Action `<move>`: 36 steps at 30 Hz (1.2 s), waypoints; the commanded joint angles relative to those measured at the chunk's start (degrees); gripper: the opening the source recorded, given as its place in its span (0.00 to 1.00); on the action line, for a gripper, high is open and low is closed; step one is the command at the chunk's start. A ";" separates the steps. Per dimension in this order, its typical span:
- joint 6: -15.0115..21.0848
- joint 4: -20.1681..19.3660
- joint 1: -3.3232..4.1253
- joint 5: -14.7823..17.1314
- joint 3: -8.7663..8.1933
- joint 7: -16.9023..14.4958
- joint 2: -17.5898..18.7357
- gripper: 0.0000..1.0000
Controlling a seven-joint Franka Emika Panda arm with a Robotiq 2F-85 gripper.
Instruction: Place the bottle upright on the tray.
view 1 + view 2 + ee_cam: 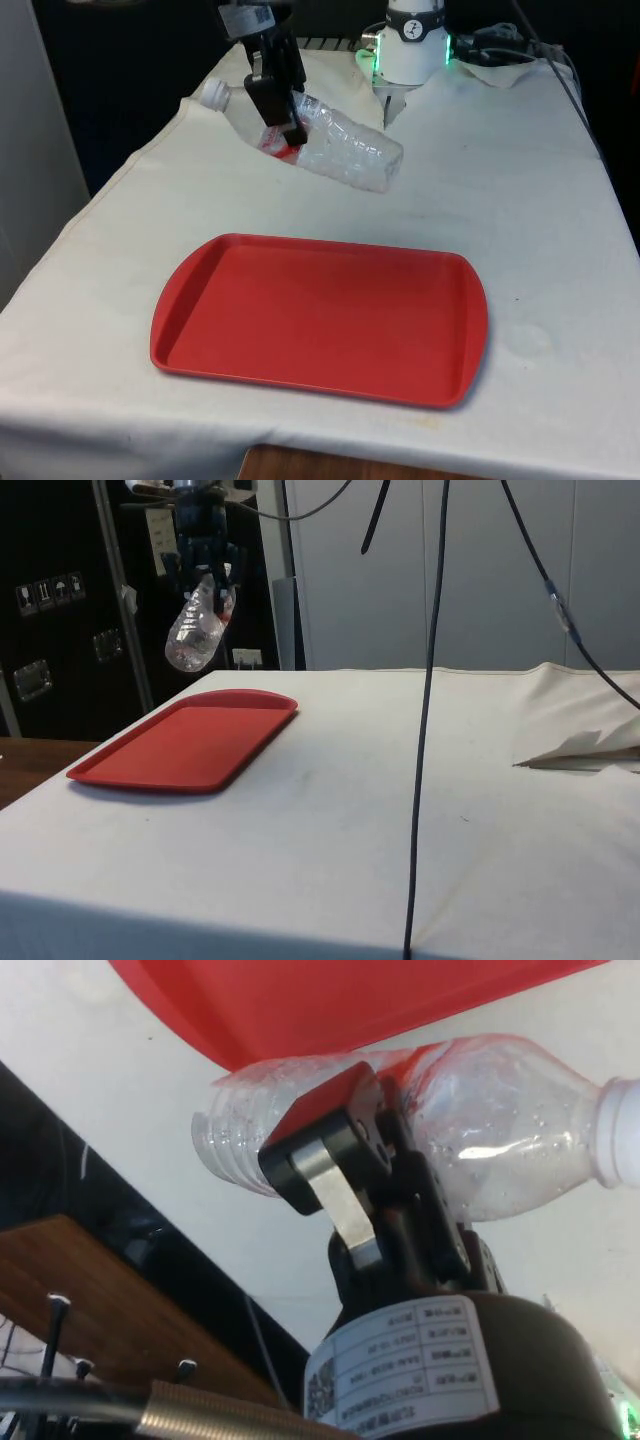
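A clear plastic bottle (340,145) with a white cap (212,93) and a red label hangs in the air, tilted, cap up toward the front view's left. My gripper (285,125) is shut on its middle. In the side view the bottle (196,630) hangs base-down at a slant under the gripper (206,575), above the far end of the tray. The red tray (320,315) lies flat on the white cloth near the table's front edge. In the wrist view one finger (335,1175) crosses the bottle (480,1140), with the tray (330,995) beyond it.
The white cloth (520,200) covers the whole table. A crumpled fold of cloth (585,748) rises at the robot's end. A black cable (425,710) hangs down in front of the side camera. A separate wooden surface shows beyond the table's front edge.
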 commanded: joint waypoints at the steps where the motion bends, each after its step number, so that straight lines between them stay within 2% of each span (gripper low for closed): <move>1: 0.86 -0.11 0.46 -0.40 -0.23 0.46 0.11 0.34; 2: 0.06 0.00 0.11 -0.34 0.00 0.11 0.00 0.34; 3: 0.97 -0.11 0.57 -0.80 -0.23 0.57 0.11 0.34; 9: 1.95 -0.23 1.26 -3.44 -0.17 1.55 0.34 0.34; 10: 1.09 0.00 0.86 -3.50 0.11 1.15 0.34 0.34; 11: 2.06 -0.23 1.38 -3.84 -0.17 1.72 0.40 0.34; 18: 3.04 -0.29 2.18 -7.33 0.00 3.38 0.63 0.34; 19: 2.12 -0.06 1.72 -7.05 0.29 2.86 0.57 0.34; 20: 3.09 -0.23 2.29 -7.79 0.00 3.61 0.69 0.34; 24: 3.55 -0.23 2.75 -9.80 0.00 4.64 0.86 0.34; 27: 3.84 -0.11 2.86 -11.00 0.06 5.39 1.03 0.34; 28: 3.15 -0.06 2.52 -10.94 0.34 4.87 0.92 0.34; 29: 3.95 -0.06 2.86 -11.40 0.06 5.67 1.09 0.34; 36: 4.70 0.06 3.15 -13.35 0.11 7.68 1.15 0.34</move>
